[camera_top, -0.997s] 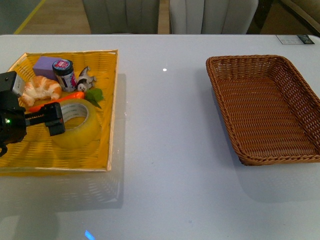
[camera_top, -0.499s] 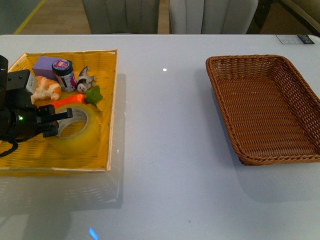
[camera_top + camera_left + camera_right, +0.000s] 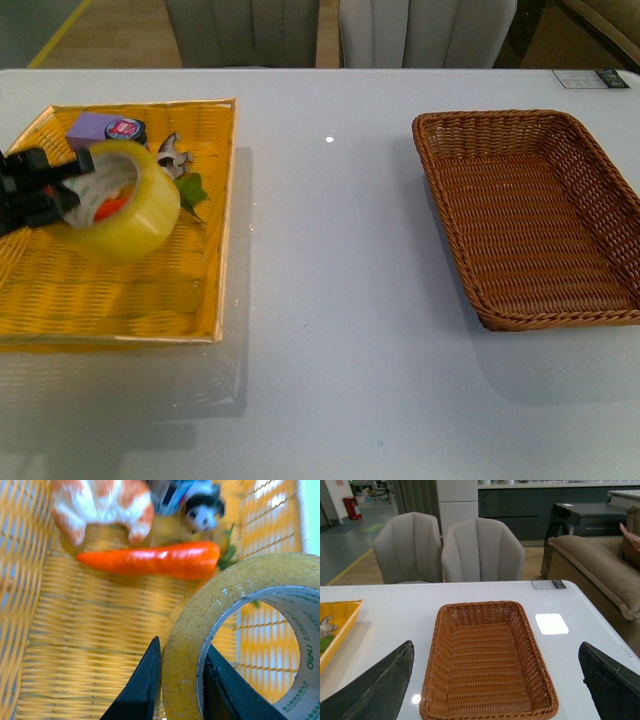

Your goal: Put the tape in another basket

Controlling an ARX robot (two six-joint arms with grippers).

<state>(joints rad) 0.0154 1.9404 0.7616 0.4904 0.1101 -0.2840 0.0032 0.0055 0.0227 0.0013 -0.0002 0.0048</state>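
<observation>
While the front view cuts off most of the left arm, the left gripper [image 3: 68, 190] shows at the picture's left edge, its black fingers [image 3: 62, 166] clamped on the wall of a wide roll of translucent yellowish packing tape [image 3: 125, 215]. The tape hangs tilted over the flat bright yellow woven tray [image 3: 120, 300], clear of its floor. Behind it in the tray sit a purple block [image 3: 92, 126], a dark jar with a pink lid [image 3: 126, 128], a small black-and-white figurine [image 3: 172, 155] and a green leaf [image 3: 192, 188]. Well apart, on the right of the white table [image 3: 330, 330], lies the rectangular dark brown woven wicker basket [image 3: 530, 215], with nothing in it.

From the left wrist, one black finger [image 3: 142, 685] presses the tape's outer face and the other sits inside the white, green-printed core, so the left gripper [image 3: 181, 682] grips the tape [image 3: 186, 630] through its wall. Beyond lie an orange carrot [image 3: 150, 562], an orange-and-white croissant-like toy [image 3: 100, 500] and the figurine [image 3: 202, 511], all on the tray [image 3: 75, 655].

From the right wrist, the right gripper [image 3: 497, 682] has its fingers [image 3: 382, 690] spread wide, holding nothing, with the basket [image 3: 487, 655] seen between them. A corner of the tray [image 3: 337, 620] shows at the side; two grey chairs [image 3: 445, 550] stand behind the table [image 3: 400, 605].
</observation>
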